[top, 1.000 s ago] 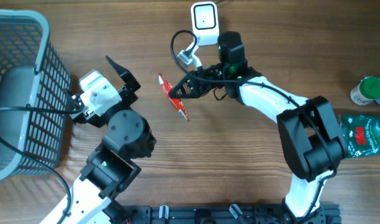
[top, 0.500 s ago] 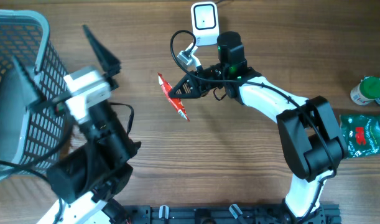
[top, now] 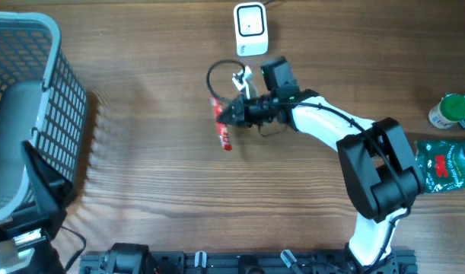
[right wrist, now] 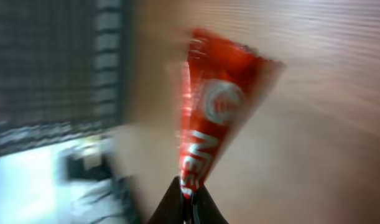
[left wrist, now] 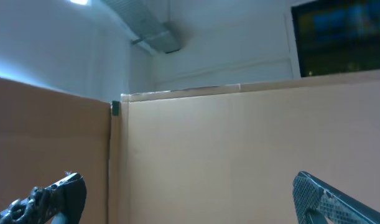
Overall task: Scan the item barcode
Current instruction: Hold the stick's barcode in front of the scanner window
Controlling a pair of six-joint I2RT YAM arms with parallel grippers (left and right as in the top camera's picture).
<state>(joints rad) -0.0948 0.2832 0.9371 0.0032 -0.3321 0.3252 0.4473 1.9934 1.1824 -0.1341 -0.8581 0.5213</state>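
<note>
Basket: a grey mesh basket (top: 71,99) stands at the far left edge of the table (top: 156,175).
Left gripper: the left gripper (left wrist: 188,202) sits in the bottom left corner of the overhead view, just beside the basket. Its wrist camera faces a brown cardboard panel (left wrist: 239,155). One finger shows at each lower corner of that view. The jaws stand wide apart with nothing between them.
Red packet: the red packet (top: 223,126) is near the middle of the table, well apart from the basket. It is long and narrow, with white lettering on the wrapper. In the right wrist view the red packet (right wrist: 216,106) rises from the fingertips and widens toward its far end. That view is blurred, and no barcode can be made out in it. Whether the packet touches the table cannot be told.
Right gripper: the right gripper (top: 234,114) has its jaws pressed together on the middle of the packet.
Scanner: the white scanner (top: 251,20) rests at the top edge of the table. It lies beyond the gripper and apart from the packet.
Right arm: the right arm (top: 323,122) reaches from the lower right toward the centre.
Green bottle: a green bottle (top: 450,110) stands at the far right edge.
Green pouch: a green pouch (top: 445,164) lies just below the bottle in the overhead view.
</note>
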